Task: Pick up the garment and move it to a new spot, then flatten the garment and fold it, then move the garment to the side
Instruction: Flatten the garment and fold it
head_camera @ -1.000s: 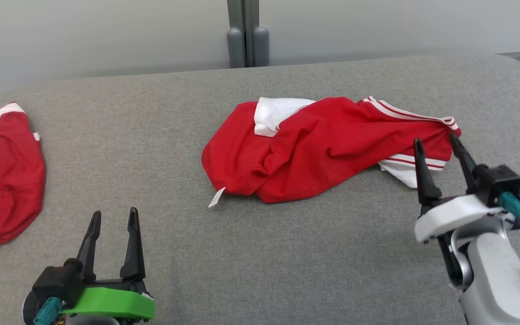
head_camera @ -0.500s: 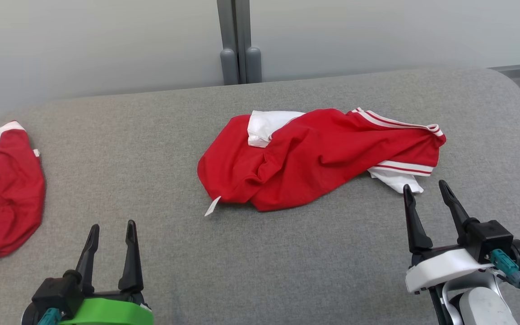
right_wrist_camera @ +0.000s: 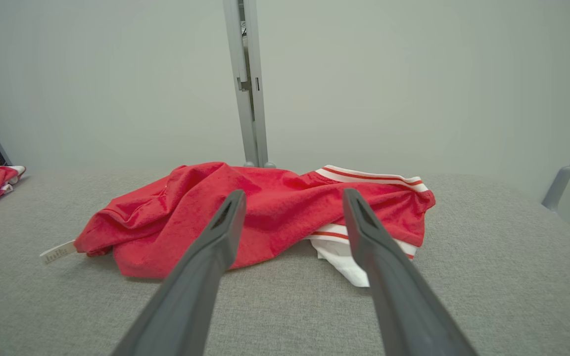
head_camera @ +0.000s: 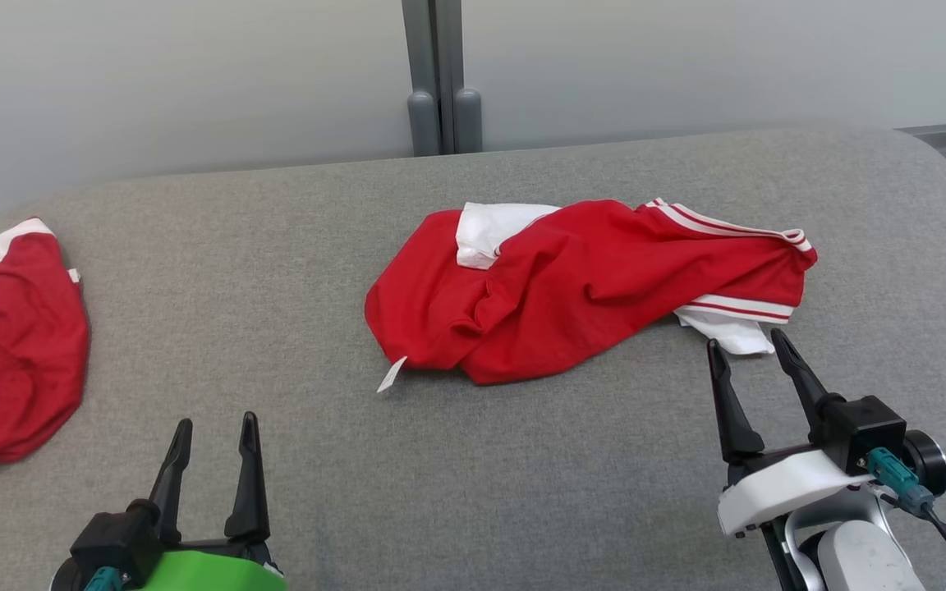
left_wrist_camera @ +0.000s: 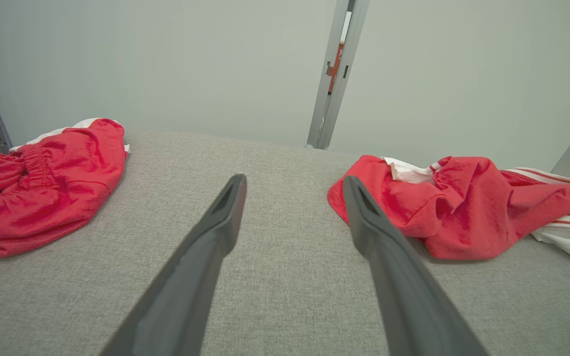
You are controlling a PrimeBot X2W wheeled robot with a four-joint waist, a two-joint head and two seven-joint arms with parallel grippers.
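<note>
Bunched at the tabletop's (head_camera: 276, 246) left edge, a second red garment (head_camera: 13, 345). Near the front edge, left gripper (head_camera: 214, 427), fingers spread wide, empty. Crumpled mid-tabletop, the red garment (head_camera: 571, 287) with white striped trim. Just short of its white corner, right gripper (head_camera: 745, 339), fingers wide, holding nothing

The left pincer (head_camera: 216, 420) sits at the lower left on a green-shelled wrist (head_camera: 210, 570), its two dark fingers pointing up, spread apart and empty. The right pincer (head_camera: 746, 340) stands at the lower right on a white-shelled wrist (head_camera: 777, 488), jaws likewise parted and empty, leaning slightly leftward. Its pale forearm (head_camera: 855, 562) is mostly cut off, so its pose is hard to judge.
</note>
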